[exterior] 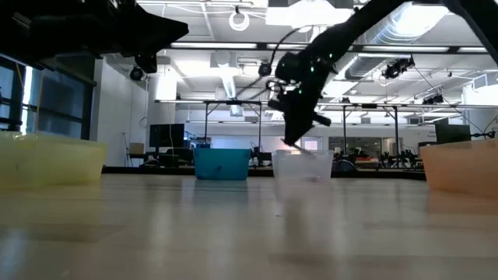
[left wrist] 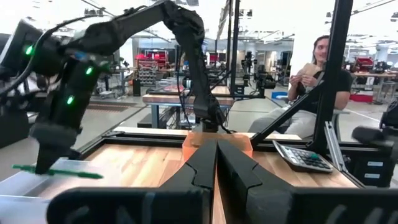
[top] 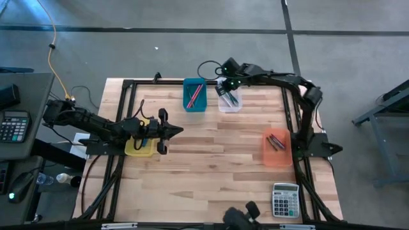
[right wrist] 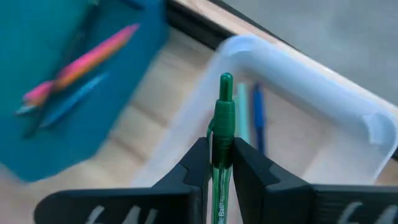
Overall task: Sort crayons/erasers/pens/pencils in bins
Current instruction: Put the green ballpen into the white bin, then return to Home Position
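Right gripper (right wrist: 217, 163) is pinched tight on a green pen (right wrist: 221, 134), which runs straight out between my fingers with its clicker end pointing forward over the clear bin (right wrist: 298, 81). From overhead I see that gripper hanging above the clear bin at the far edge of the table (top: 211, 153), just beside the teal bin (top: 194, 96), which has pink and blue sticks in it. Two more pens already lie inside the clear one. My left gripper (top: 171, 131) waits with its fingers closed, hovering near the yellow bin (top: 139, 148). The orange bin (top: 277, 148) sits well apart.
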